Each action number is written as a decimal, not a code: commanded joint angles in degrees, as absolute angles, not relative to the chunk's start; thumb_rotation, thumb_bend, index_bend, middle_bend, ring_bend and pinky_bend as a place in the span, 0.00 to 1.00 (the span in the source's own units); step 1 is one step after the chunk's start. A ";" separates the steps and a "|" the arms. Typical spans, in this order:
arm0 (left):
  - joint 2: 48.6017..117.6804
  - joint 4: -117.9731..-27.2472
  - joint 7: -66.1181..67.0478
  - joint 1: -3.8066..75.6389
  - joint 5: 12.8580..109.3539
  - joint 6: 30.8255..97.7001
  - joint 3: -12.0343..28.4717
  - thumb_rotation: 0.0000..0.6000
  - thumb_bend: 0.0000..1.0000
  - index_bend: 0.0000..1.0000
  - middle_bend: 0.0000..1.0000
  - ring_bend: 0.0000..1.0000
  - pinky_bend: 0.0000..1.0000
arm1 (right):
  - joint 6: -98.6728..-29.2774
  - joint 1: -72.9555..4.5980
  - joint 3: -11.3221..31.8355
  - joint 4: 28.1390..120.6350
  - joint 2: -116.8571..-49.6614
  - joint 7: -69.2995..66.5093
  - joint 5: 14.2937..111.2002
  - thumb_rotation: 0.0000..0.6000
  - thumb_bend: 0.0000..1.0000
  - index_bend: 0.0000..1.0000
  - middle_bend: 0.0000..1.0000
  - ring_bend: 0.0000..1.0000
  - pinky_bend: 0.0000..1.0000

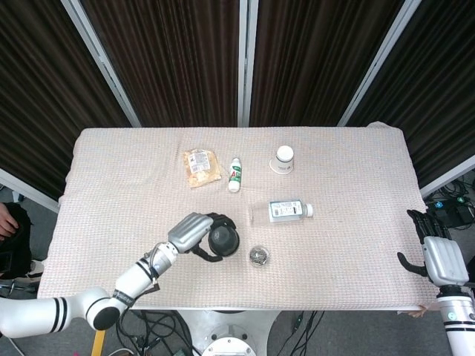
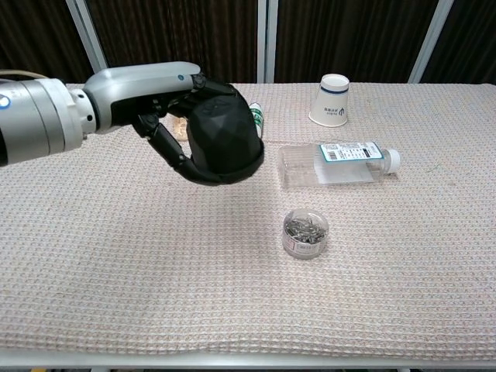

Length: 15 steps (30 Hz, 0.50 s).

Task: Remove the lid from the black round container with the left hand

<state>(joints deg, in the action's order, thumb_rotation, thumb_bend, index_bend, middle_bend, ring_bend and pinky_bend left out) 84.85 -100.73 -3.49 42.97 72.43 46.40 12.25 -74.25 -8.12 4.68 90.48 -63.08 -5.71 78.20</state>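
My left hand (image 1: 191, 233) (image 2: 147, 105) grips a black faceted lid (image 1: 223, 239) (image 2: 223, 141), with its fingers wrapped around it. It holds the lid in the air over the front middle of the table. Just right of the lid, a small round clear container (image 1: 258, 256) (image 2: 305, 233) stands open on the cloth with shiny metal clips inside. The lid does not touch it. My right hand (image 1: 438, 252) is off the table's right edge and holds nothing, its fingers apart.
A clear plastic bottle (image 1: 286, 211) (image 2: 339, 163) lies on its side behind the container. Farther back are an upturned paper cup (image 1: 284, 158) (image 2: 333, 99), a small white bottle (image 1: 235, 175) (image 2: 255, 118) and a snack packet (image 1: 201, 167).
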 commanded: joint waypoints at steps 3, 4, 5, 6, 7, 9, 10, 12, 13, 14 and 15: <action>86.83 -78.47 -0.47 43.03 62.44 49.99 14.54 1.00 0.24 0.29 0.42 0.30 0.43 | -73.61 -8.32 4.72 89.87 -63.43 -6.13 77.86 1.00 0.21 0.05 0.06 0.00 0.01; 88.24 -75.17 1.83 43.14 61.53 52.56 15.33 1.00 0.24 0.29 0.42 0.30 0.43 | -73.53 -8.34 4.71 89.82 -63.49 -6.15 77.83 1.00 0.21 0.05 0.06 0.00 0.01; 89.66 -72.14 3.41 43.27 60.54 54.61 16.21 1.00 0.24 0.29 0.42 0.30 0.43 | -73.47 -8.37 4.70 89.78 -63.53 -6.14 77.84 1.00 0.21 0.05 0.06 0.00 0.01; 90.93 -69.33 4.24 43.41 58.64 55.49 17.34 1.00 0.24 0.29 0.42 0.30 0.43 | -73.48 -8.40 4.69 89.76 -63.56 -6.09 77.88 1.00 0.21 0.05 0.06 0.00 0.01; 91.28 -68.39 4.27 43.42 57.12 55.09 17.97 1.00 0.24 0.29 0.42 0.30 0.43 | -73.50 -8.41 4.71 89.77 -63.55 -6.04 77.89 1.00 0.21 0.05 0.06 0.00 0.01; 90.69 -69.10 3.53 42.96 56.10 53.00 17.49 1.00 0.24 0.29 0.42 0.30 0.43 | -73.57 -8.40 4.80 89.77 -63.54 -6.03 77.78 1.00 0.21 0.05 0.06 0.00 0.01; 90.13 -70.20 3.28 42.55 56.74 52.14 16.47 1.00 0.24 0.29 0.42 0.30 0.43 | -73.56 -8.40 4.84 89.76 -63.57 -6.04 77.71 1.00 0.21 0.05 0.06 0.00 0.01; 89.07 -74.17 1.68 41.21 58.95 51.18 14.17 1.00 0.24 0.29 0.42 0.30 0.43 | -73.36 -8.47 4.80 89.70 -63.67 -6.00 77.65 1.00 0.21 0.05 0.06 0.00 0.01; 88.73 -76.18 0.82 40.59 60.03 51.14 13.30 1.00 0.24 0.29 0.42 0.30 0.42 | -73.25 -8.52 4.73 89.73 -63.70 -5.91 77.71 1.00 0.21 0.05 0.06 0.00 0.01; 88.43 -78.22 0.05 40.02 61.32 51.36 12.49 1.00 0.24 0.29 0.42 0.30 0.42 | -73.22 -8.54 4.66 89.79 -63.71 -5.78 77.81 1.00 0.21 0.05 0.06 0.00 0.01; 88.15 -80.69 -0.73 39.36 63.58 52.22 11.46 1.00 0.24 0.29 0.42 0.30 0.42 | -73.26 -8.53 4.57 89.93 -63.69 -5.61 77.96 1.00 0.21 0.05 0.06 0.00 0.01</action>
